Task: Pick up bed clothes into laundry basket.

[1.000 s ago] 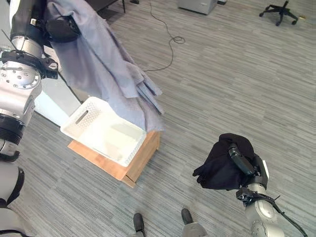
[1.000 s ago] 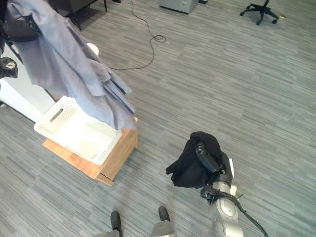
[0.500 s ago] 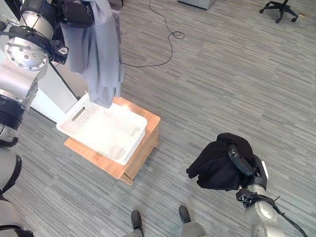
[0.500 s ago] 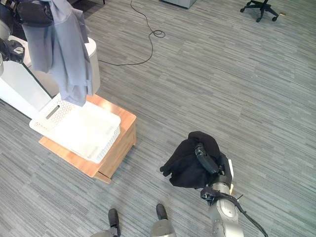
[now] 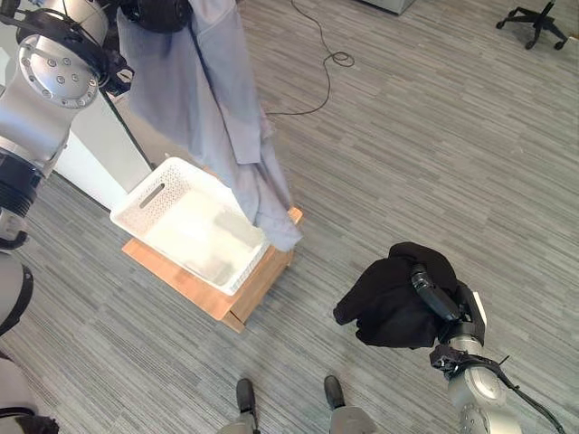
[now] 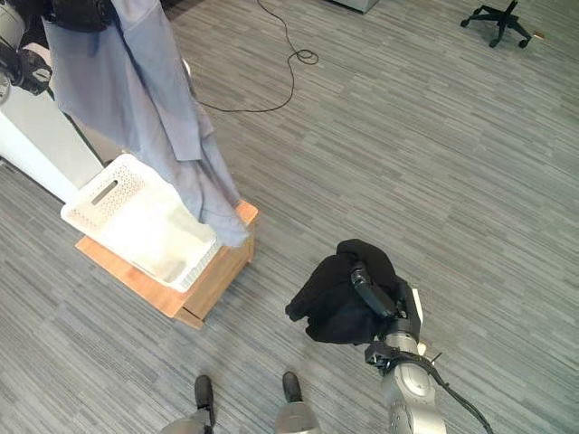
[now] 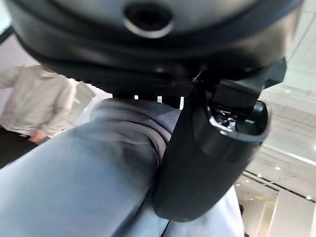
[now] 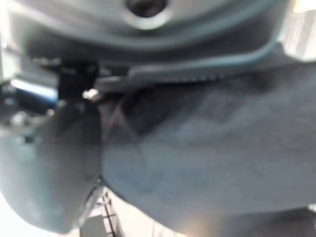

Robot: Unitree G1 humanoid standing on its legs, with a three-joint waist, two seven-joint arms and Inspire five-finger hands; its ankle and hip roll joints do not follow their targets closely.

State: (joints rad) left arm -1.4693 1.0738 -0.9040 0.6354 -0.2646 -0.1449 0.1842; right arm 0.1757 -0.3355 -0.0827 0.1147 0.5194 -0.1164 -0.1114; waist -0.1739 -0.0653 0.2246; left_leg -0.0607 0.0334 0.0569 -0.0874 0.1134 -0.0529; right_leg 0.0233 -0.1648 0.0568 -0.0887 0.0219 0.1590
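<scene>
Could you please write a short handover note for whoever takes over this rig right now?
Left robot hand: raised high, shut on the grey-blue garment, which hangs with its lower end over the white laundry basket's far edge.
Right robot hand: low, to the right of the basket, shut on a bundled black garment.
Basket sits on a low wooden stand.
Done: both garments are picked up.
Left: place both in the basket.

Grey striped carpet tiles run across the whole floor below me. A black cable loops over them ahead, and a black office chair stands far off to my right. A low wooden stand sits beside a white panel on my left.
</scene>
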